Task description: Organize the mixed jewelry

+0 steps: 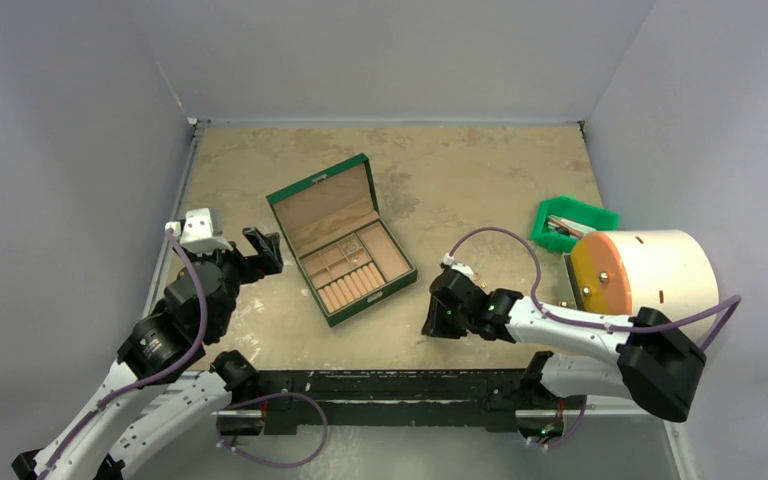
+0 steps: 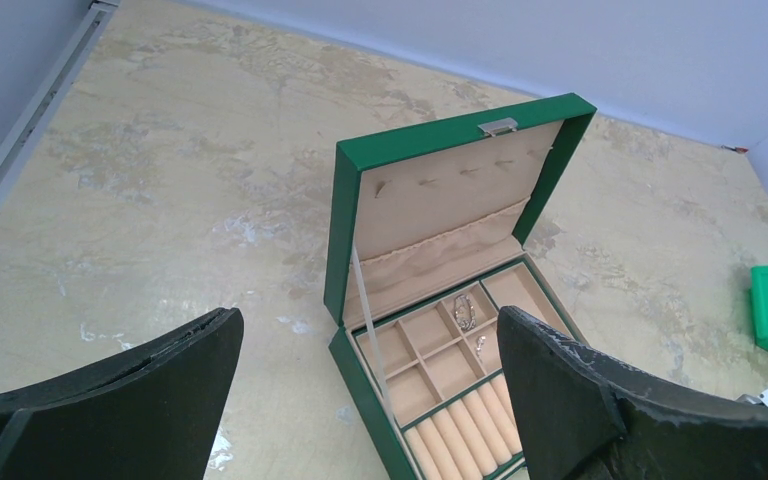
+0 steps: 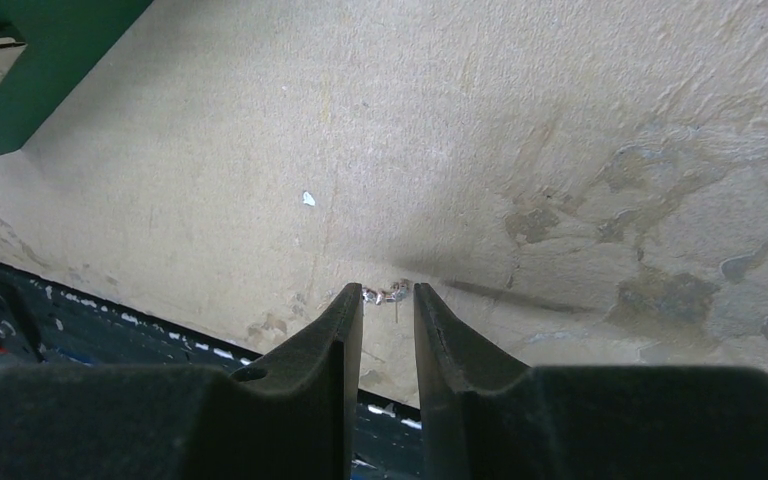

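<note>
- Box (image 1: 342, 240) lies open, silver pieces (image 2: 465, 312) in its compartments.
- Left claw (image 1: 264, 250), at its 9 o'clock, gapes wide.
- Right claw (image 3: 388, 300), 4 o'clock, narrow around tiny stud (image 3: 392, 293); grip unclear.

Green box (image 1: 343, 240) open mid-table (image 1: 460, 170) — small green bin (image 1: 572, 222) beside orange-faced white cylinder (image 1: 650, 270).

An open box (image 1: 340, 240) sat in the middle of the table (image 1: 480, 170), jewelry pieces (image 2: 465, 310) in its small compartments. Far right lay a bin (image 1: 572, 222), with a cylinder (image 1: 645, 270) just in front.
</note>
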You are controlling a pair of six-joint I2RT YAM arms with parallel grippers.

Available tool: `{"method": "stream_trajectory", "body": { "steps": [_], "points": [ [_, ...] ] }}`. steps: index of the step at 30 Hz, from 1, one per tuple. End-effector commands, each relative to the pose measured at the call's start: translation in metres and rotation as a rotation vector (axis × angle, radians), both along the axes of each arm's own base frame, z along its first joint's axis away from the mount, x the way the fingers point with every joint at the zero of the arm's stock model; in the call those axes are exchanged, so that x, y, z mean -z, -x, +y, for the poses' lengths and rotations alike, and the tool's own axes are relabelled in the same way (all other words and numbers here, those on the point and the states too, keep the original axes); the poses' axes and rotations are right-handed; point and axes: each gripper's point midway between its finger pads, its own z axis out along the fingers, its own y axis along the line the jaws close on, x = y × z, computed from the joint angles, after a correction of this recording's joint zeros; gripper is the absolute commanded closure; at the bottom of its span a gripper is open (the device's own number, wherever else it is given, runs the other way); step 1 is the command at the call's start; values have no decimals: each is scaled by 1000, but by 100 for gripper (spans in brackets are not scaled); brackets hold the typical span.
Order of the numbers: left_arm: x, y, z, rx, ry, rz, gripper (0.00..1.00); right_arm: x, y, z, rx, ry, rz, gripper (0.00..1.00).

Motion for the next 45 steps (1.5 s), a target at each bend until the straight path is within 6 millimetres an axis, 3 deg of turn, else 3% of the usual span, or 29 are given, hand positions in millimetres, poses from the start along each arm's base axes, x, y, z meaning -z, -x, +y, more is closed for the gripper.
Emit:
{"method": "stream_trajectory", "body": {
  "steps": [1, 33, 41, 45],
  "points": [
    [-19, -1, 0, -1, 36, -42, 1, 2, 6, -5, 16, -3, 21, 72],
    [-20, -1, 0, -1, 40, -43, 1, 14, 12, 2, 1, -17, 63, 84],
    [-20, -1, 1, -3, 41, -44, 2, 13, 11, 2, 6, -18, 57, 100],
    [-20, -1, 1, -3, 42, -45, 2, 10, 10, 1, 10, -25, 44, 100]
  ]
}}
